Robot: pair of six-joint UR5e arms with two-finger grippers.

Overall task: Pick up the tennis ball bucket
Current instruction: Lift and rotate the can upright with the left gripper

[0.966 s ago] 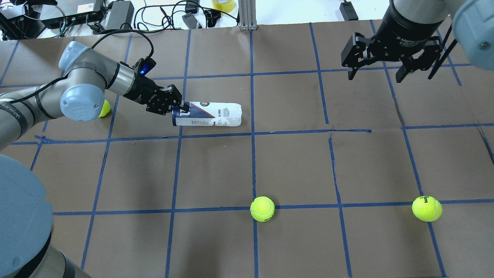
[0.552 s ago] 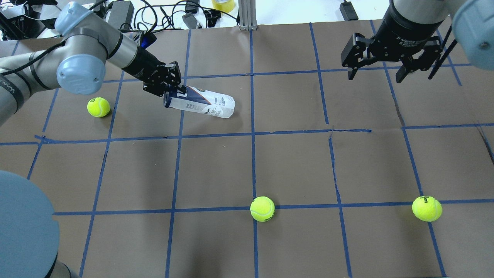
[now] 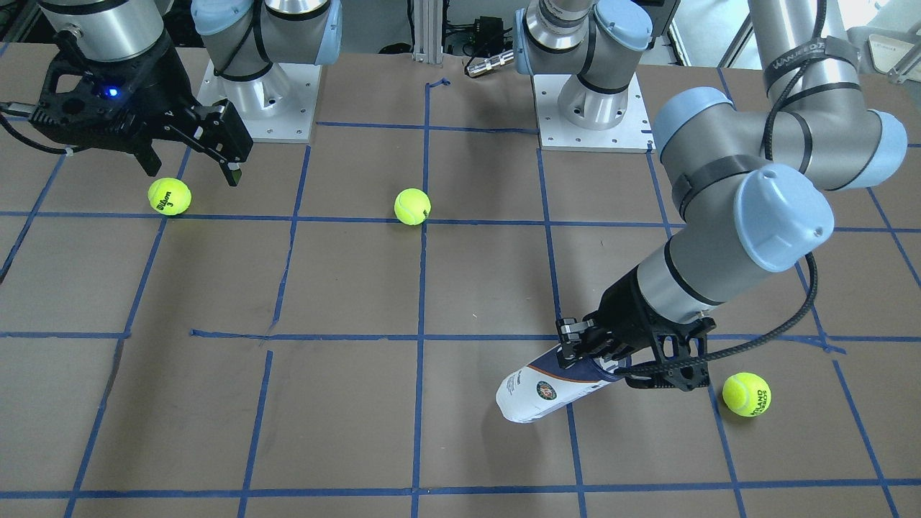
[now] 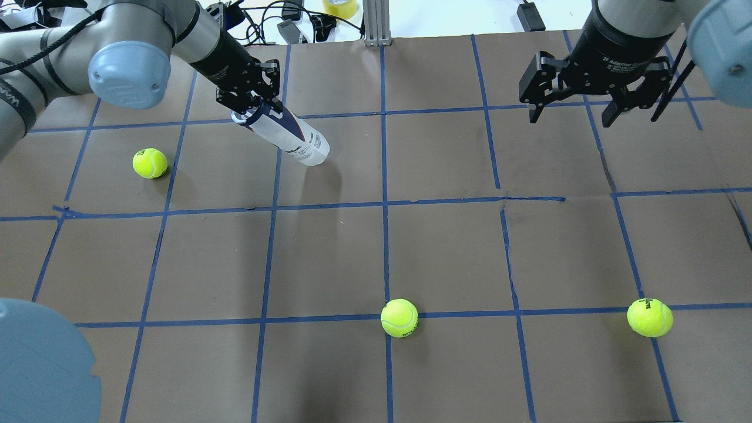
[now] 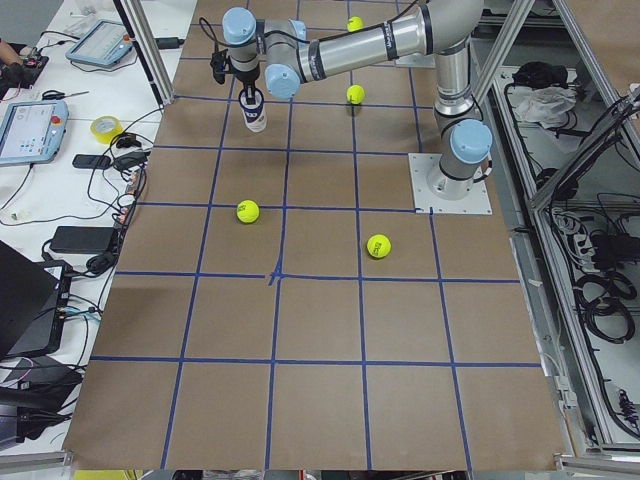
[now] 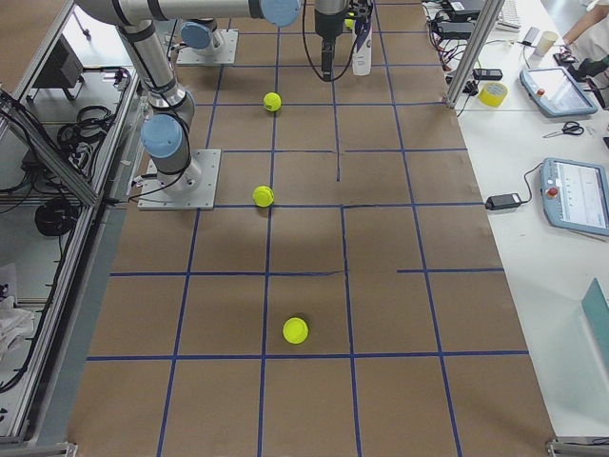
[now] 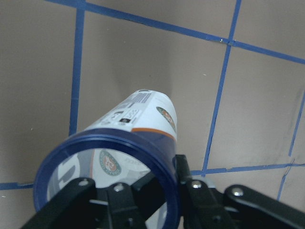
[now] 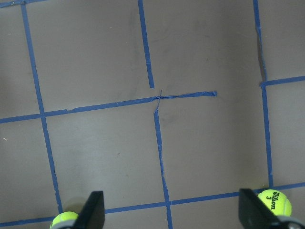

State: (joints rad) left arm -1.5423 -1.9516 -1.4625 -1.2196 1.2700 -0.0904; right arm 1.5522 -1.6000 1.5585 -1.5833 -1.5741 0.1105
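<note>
**Left claw** (image 4: pixel 251 107): mine, closed on the dark blue rim of the tennis ball bucket (image 4: pixel 294 141). It pinches the mouth end only. Held this way, the bucket hangs tilted, base downward and away from my wrist.

**Bucket position:** in the overhead view its shadow lies apart from its base, so I judge the base clear of the counter (image 4: pixel 446 247). The front view does not confirm this. A one-end grip leaves the long body free to swing, so slip at the rim is the risk I note.

**Right claw** (image 4: pixel 571 117): open and empty, well apart from the bucket, parked out of the way.

**Clearances:** one tennis ball (image 4: pixel 150 163) sits near the bucket on my arm's side, not touching. Two others (image 4: pixel 399 318) (image 4: pixel 650 317) lie well apart from it. The counter's far edge and its cables (image 4: pixel 258 23) are near the bucket's rim end. I see nothing above the bucket, so I judge a straight rise open.
</note>
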